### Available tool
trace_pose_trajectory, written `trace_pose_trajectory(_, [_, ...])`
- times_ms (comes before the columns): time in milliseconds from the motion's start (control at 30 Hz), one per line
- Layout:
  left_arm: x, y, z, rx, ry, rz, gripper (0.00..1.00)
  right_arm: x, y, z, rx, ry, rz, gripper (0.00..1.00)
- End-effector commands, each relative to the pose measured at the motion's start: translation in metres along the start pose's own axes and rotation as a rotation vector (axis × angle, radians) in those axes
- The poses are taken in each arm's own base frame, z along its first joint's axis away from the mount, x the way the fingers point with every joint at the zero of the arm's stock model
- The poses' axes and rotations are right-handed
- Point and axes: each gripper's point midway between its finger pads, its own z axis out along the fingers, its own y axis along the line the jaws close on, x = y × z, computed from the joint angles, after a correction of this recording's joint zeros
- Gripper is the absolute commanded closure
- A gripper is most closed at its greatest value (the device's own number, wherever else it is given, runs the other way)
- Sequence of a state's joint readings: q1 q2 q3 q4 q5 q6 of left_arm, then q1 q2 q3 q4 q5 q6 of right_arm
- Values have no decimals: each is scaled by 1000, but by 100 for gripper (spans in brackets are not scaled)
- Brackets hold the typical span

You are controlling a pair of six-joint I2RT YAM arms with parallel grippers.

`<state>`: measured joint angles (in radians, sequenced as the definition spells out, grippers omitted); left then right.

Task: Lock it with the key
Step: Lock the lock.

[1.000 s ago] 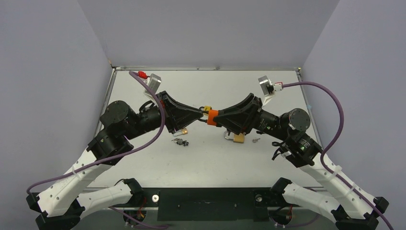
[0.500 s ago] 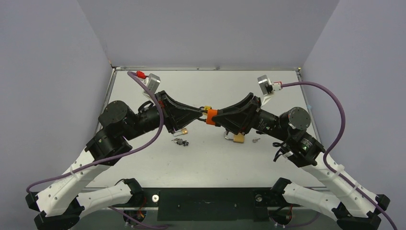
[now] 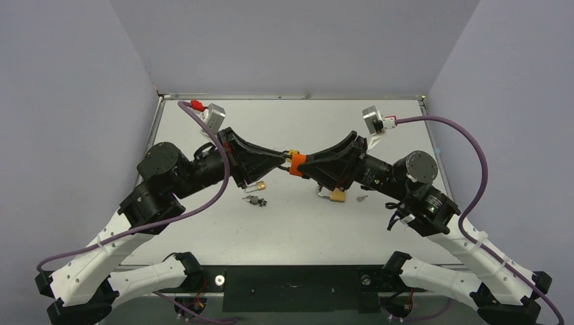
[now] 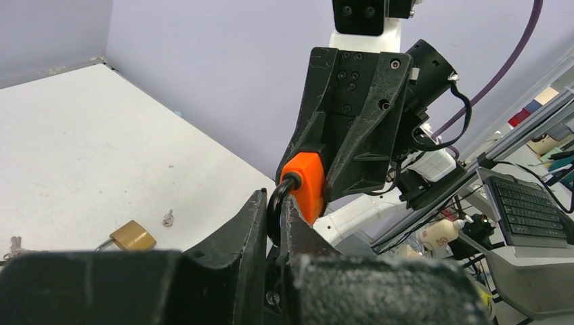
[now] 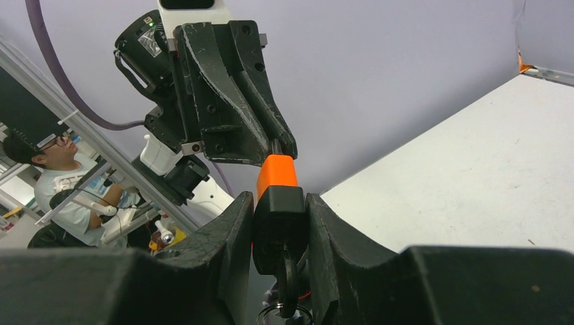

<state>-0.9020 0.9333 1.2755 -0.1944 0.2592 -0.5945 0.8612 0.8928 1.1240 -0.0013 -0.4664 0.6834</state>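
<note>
Left wrist — right hand (image 4: pixel 313 193) is behind the orange padlock (image 4: pixel 304 177).

A: Lock, what've you got?
B: You've got the orange padlock (image 3: pixel 298 164) up in the air, lying sideways, above-left of the brass padlock (image 3: pixel 336 195) in the top view. Orange body, black shackle (image 4: pixel 280 187).
A: Which end where?
B: Shackle end faces away from the brass padlock, pinched in your left gripper (image 4: pixel 273 210). Latched or not, can't tell.
A: Key?
B: Your key (image 5: pixel 279 215) has a black head and sits at the body's end nearer the brass padlock, in line with it. Right gripper (image 5: pixel 279 202) clamps the head. Blade hidden. A metal ring (image 5: pixel 284 314) hangs under the head.
</note>
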Motion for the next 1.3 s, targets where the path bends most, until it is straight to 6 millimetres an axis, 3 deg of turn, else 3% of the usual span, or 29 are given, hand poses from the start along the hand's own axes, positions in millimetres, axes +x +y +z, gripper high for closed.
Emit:
trace_pose_trajectory(0, [37, -14, 17, 84, 151, -55, 100, 29, -2, 23, -42, 98, 1, 100])
trace_pose_trajectory(433, [37, -13, 19, 81, 161, -50, 100, 40, -5, 27, -41, 133, 3, 100])
trace_pose_trajectory(1267, [46, -9, 26, 80, 189, -64, 100, 43, 0, 34, -65, 147, -2, 100])
